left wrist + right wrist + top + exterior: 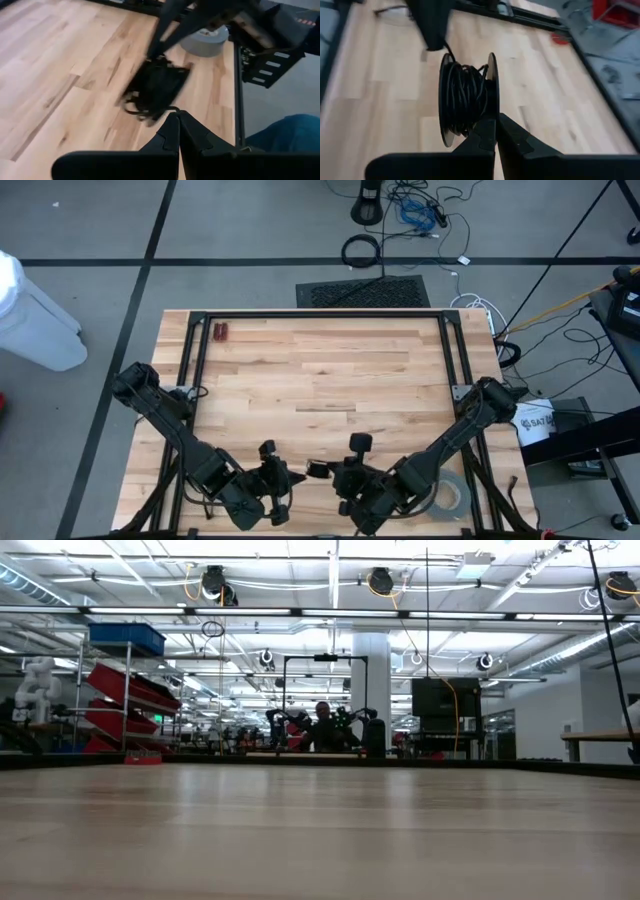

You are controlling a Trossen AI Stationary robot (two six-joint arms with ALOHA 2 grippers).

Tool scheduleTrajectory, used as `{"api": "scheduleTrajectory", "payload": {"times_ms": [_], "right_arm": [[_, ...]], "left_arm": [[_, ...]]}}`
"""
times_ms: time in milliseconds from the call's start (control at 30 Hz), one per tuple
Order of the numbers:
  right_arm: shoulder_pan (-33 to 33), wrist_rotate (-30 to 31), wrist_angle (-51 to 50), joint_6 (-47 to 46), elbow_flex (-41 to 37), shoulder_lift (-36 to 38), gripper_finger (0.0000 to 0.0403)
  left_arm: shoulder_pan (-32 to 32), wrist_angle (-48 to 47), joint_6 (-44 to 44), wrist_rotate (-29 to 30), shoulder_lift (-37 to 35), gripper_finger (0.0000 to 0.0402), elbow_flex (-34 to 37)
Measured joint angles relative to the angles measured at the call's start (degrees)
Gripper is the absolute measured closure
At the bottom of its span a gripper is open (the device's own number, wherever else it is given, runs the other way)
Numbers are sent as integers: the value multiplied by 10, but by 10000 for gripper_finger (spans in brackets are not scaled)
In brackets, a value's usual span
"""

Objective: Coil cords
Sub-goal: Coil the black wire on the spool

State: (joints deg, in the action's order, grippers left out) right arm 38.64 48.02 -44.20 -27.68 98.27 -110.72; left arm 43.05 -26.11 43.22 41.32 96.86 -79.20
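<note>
One thin black cord (465,102), wound in glossy turns on a flat-flanged spool (492,80), near table's front edge between both grippers. Left gripper (178,120): fingers pressed together, just beside cord. Right gripper (496,125): fingers pressed together against spool. One grey tape roll (447,496) on pale wooden table (330,370).

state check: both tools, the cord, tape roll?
left tool: shut, near the table's front edge, a strand of the cord at its tip.
right tool: shut on the cord.
cord: thin, black, bundled, lifted between the two tools.
grey tape roll: lying flat, by the right arm, untouched.
</note>
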Motion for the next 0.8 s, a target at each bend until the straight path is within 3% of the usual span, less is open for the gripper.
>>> {"api": "scheduleTrajectory", "payload": {"times_ms": [167, 367, 800], "right_arm": [[-10, 42, 1, 21, 0, -8, 403], [-24, 46, 3, 38, 0, -8, 403], [-42, 60, -11, 64, 0, -8, 403]], "left_arm": [[-18, -3, 5, -37, -1, 401, 0], [-41, -10, 15, -66, -1, 401, 0], [-64, -21, 15, -62, -1, 398, 0]]}}
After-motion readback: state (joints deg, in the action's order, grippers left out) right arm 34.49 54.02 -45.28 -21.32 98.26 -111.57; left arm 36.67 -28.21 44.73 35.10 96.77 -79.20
